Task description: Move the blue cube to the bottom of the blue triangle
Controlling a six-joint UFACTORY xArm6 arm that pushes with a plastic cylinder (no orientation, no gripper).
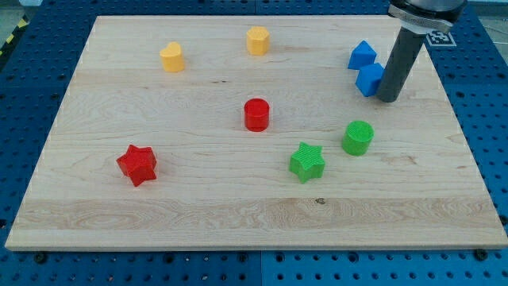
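Blue cube [370, 79] sits at the board's [198, 214] upper right, just below the blue triangle [361, 55], touching it. My tip [387, 98] rests against the cube's right side; no claw shows.

A lab bench: wooden board [238, 214] on blue perforated table [492, 95].

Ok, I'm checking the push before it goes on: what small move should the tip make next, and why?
Probably almost none: the blue cube already sits just below the blue triangle, seemingly touching it. My tip stands at the cube's right side, so pushing further left would likely slide the cube out from under the triangle. I would ease the tip back to the view's right.
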